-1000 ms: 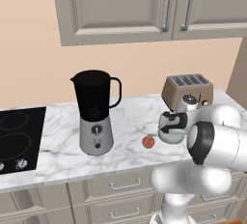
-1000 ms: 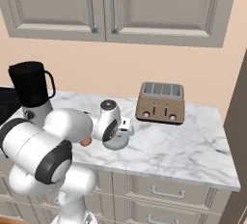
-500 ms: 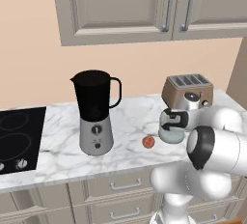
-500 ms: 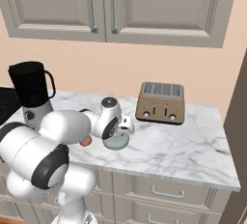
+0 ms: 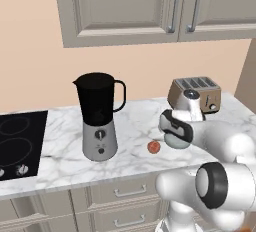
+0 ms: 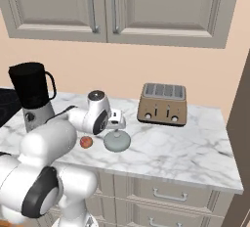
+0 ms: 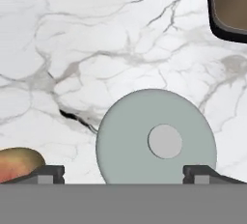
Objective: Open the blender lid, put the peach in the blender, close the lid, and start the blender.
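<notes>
The blender [image 5: 100, 118] is standing on the marble counter [image 6: 185, 147] with its dark jar uncapped; I cannot make out anything inside the jar. The blender lid [image 6: 117, 141] is lying flat on the counter, dome and knob up, well to the right of the blender and in front of the toaster [image 6: 163, 104]. The peach [image 6: 86, 142] is sitting on the counter just beside the lid, on the blender's side of it, not touching it.

The gripper [image 7: 123, 172] is hanging directly over the lid with its fingertips [image 7: 48, 174] spread wide, one on either side of the lid's rim and gripping nothing. Compared with a second ago, the hand is sitting a little higher above the lid, which was already resting on the counter then; lid, peach and blender are staying where they were.

Counting: one blender, one lid, one peach, one toaster with four slots, and a black cooktop [image 5: 20, 146] at the far left.
</notes>
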{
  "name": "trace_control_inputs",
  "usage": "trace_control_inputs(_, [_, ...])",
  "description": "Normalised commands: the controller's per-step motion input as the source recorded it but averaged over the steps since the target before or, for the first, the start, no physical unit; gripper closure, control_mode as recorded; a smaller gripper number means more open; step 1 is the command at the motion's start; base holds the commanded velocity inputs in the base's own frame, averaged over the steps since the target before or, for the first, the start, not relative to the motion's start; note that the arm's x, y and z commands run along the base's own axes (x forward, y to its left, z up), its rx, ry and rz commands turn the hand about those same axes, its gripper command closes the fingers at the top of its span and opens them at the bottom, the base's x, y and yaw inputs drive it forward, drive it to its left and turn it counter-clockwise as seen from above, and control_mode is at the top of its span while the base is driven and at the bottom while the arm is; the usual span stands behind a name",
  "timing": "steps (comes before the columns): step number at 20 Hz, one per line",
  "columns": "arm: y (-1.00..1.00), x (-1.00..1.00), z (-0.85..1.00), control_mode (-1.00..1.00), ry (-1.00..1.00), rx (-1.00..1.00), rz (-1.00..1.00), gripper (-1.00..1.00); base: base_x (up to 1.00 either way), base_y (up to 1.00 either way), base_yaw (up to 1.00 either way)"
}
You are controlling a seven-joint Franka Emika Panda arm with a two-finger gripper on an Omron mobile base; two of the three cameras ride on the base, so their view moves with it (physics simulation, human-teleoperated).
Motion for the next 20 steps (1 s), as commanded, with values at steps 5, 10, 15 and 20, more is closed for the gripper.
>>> trace_control_inputs(5, [0.92,-0.07,-0.02,-1.00,0.13,-0.05,0.14,-1.00,0.00,0.00,0.00])
trace_control_inputs(10, [0.28,0.00,-0.12,-1.00,0.17,0.00,0.13,-1.00,0.00,0.00,0.00])
trace_control_inputs(15, [0.22,0.00,-0.18,-1.00,0.18,0.00,0.09,-1.00,0.00,0.00,0.00])
trace_control_inputs(20, [0.15,-0.12,-0.19,-1.00,0.09,0.00,0.07,-1.00,0.00,0.00,0.00])
